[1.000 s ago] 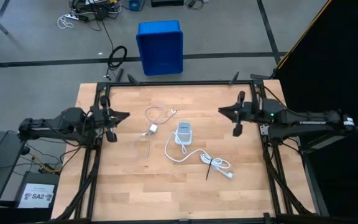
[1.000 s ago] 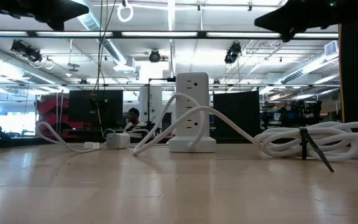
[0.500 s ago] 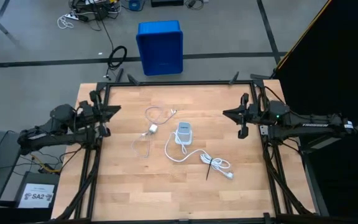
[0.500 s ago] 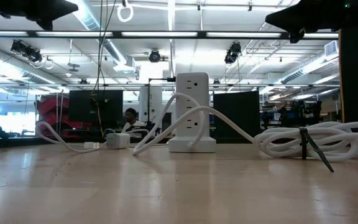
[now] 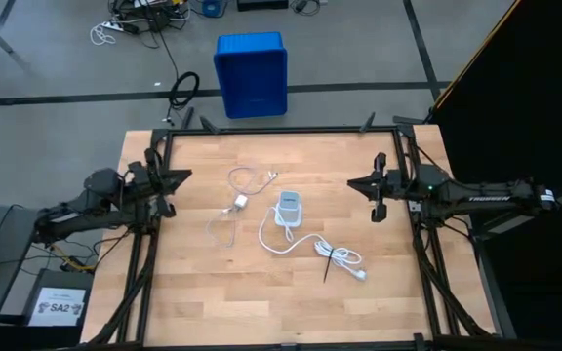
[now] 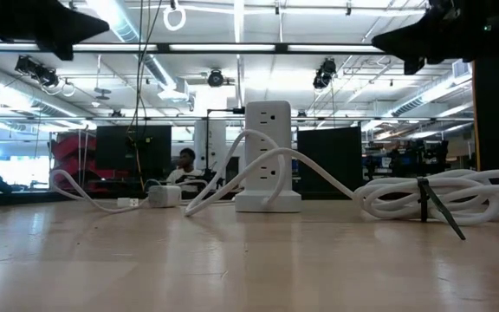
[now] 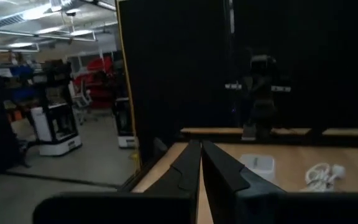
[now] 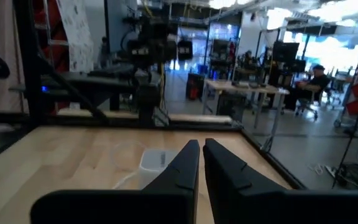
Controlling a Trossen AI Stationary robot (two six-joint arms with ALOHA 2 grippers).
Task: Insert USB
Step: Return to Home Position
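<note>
The USB cable [image 5: 224,226] is thin and whitish. It lies loose on the wooden table, left of the white power strip tower [image 5: 288,208], and its small plug [image 6: 128,203] rests on the tabletop. A small white charger block [image 5: 240,203] sits beside the cable. My left gripper [image 5: 185,176] hovers shut over the table's left edge, well left of the cable, and its tips meet in the left wrist view [image 7: 199,146]. My right gripper [image 5: 352,182] hovers shut right of the tower, with its tips together in the right wrist view [image 8: 200,144].
A thick white cord [image 5: 338,255], bundled with a black tie, lies near and to the right of the tower [image 6: 267,156], and its free run loops round the tower's base. A blue bin [image 5: 252,73] stands on the floor beyond the far edge. Bare wood [image 5: 261,302] fills the near half.
My left gripper has barely moved, staying shut. My right gripper has barely moved. The cable, the block and the tower have kept still.
</note>
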